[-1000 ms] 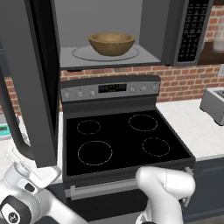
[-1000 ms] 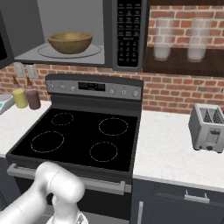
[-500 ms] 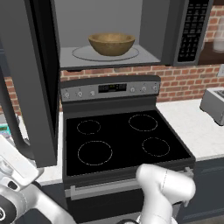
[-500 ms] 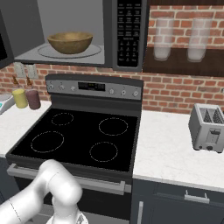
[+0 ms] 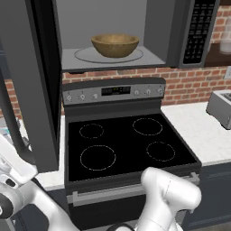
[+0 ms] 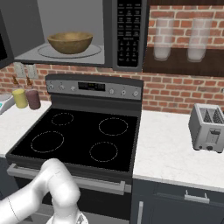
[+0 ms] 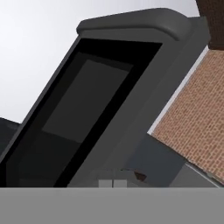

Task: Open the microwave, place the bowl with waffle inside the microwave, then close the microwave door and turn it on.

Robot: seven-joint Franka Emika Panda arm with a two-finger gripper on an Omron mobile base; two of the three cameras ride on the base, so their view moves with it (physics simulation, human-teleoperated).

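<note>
**Left base view: bowl sits in the open microwave, door swung wide**

The microwave (image 5: pixel 135 40) hangs above the stove (image 5: pixel 126 144), its cavity open and lit grey. The bowl (image 5: pixel 115 45) rests on the round turntable inside, roughly in the middle of the floor. Whether the waffle lies in it cannot be told; the rim hides the inside. The microwave door (image 5: pixel 31 85) stands swung out to the left, edge-on to the camera, reaching down past the stove's left side. The keypad strip (image 5: pixel 198 31) runs down the microwave's right side.

In the right base view the bowl (image 6: pixel 70 42) again sits on the turntable, with the keypad (image 6: pixel 128 30) just beside the opening. On the counter left of the stove (image 6: pixel 78 135) stand a yellow cup (image 6: pixel 19 98) and a maroon cup (image 6: pixel 33 99), touching or nearly so. A toaster (image 6: pixel 208 127) sits on the counter (image 6: pixel 166 148) to the right, well apart from the stove. Two glass jars (image 6: pixel 162 39) stand on a shelf beside the microwave (image 6: pixel 127 39).

The hand view looks up along the door (image 7: pixel 109 96), tilted, with its black window and brick wall (image 7: pixel 197 113) beyond. The gripper (image 7: pixel 113 183) has its fingers closed together, holding nothing.
</note>
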